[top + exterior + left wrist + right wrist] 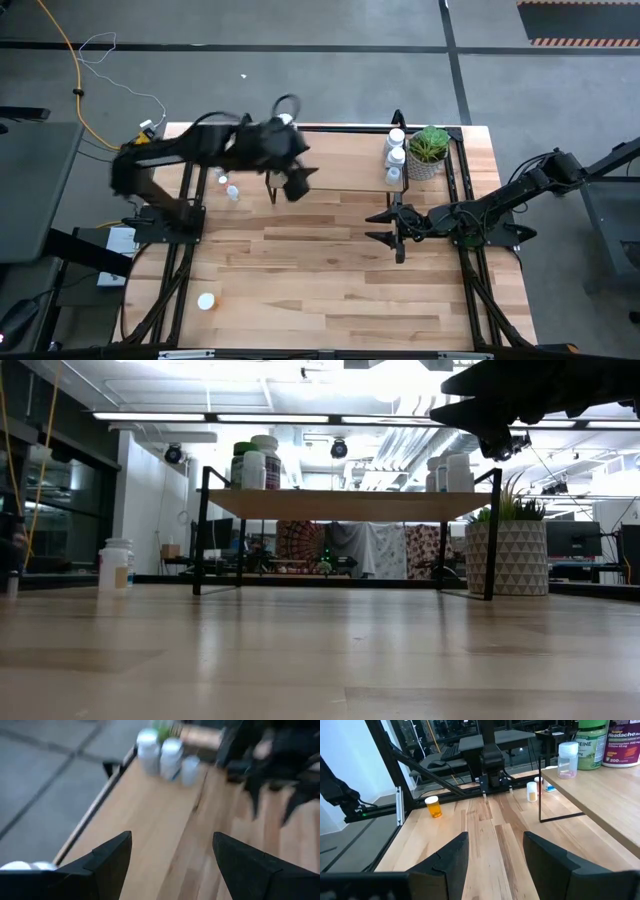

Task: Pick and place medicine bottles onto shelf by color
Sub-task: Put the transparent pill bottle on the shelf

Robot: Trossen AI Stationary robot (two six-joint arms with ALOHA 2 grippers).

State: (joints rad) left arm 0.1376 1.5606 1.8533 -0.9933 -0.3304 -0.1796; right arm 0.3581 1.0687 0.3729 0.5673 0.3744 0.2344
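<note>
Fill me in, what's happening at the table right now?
The robot is sorting medicine bottles onto the shelf. The left gripper hangs open and empty above the shelf's left end. The right gripper waits part open high over the table in front of the shelf. Three white bottles stand at the shelf's right end beside the potted plant. Left to do: an orange bottle and a white bottle on the tabletop, plus small ones by the left arm's base.

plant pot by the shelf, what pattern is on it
The plant pot is pale with a raised triangle pattern, clearest in the low view.
</note>
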